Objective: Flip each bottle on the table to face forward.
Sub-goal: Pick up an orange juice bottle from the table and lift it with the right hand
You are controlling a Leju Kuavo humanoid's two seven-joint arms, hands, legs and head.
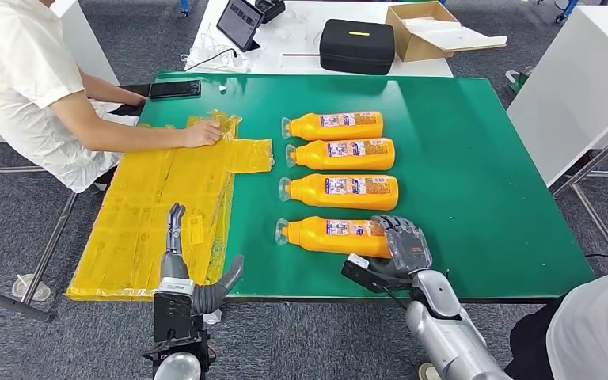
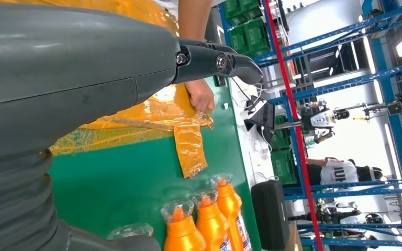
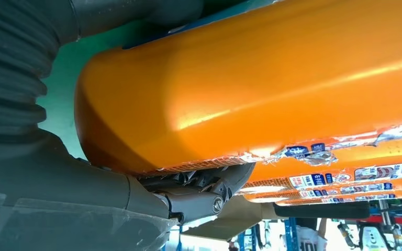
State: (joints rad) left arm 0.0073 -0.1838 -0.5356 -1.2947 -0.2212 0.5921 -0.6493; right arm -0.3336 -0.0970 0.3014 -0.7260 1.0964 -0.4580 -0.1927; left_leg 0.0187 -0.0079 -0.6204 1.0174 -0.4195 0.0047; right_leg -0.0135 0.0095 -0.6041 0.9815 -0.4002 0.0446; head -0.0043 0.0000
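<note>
Several orange bottles lie in a row on the green table (image 1: 475,174), caps pointing left and labels up. My right hand (image 1: 402,244) grips the base end of the nearest bottle (image 1: 324,235). In the right wrist view its dark fingers (image 3: 204,193) curl over the labelled side of that bottle (image 3: 251,78). My left hand (image 1: 178,253) hovers over the yellow plastic sheets (image 1: 158,198) at the table's front left, holding nothing, fingers (image 2: 214,60) straight and thumb apart. The left wrist view catches the capped necks of the bottles (image 2: 212,222).
A seated person's hand (image 1: 202,134) rests on the yellow sheets. A phone lies on the table's back left, and behind the table lie a tablet (image 1: 240,22), a black case (image 1: 356,46) and a cardboard box (image 1: 423,32). Another person (image 1: 594,332) stands at the front right.
</note>
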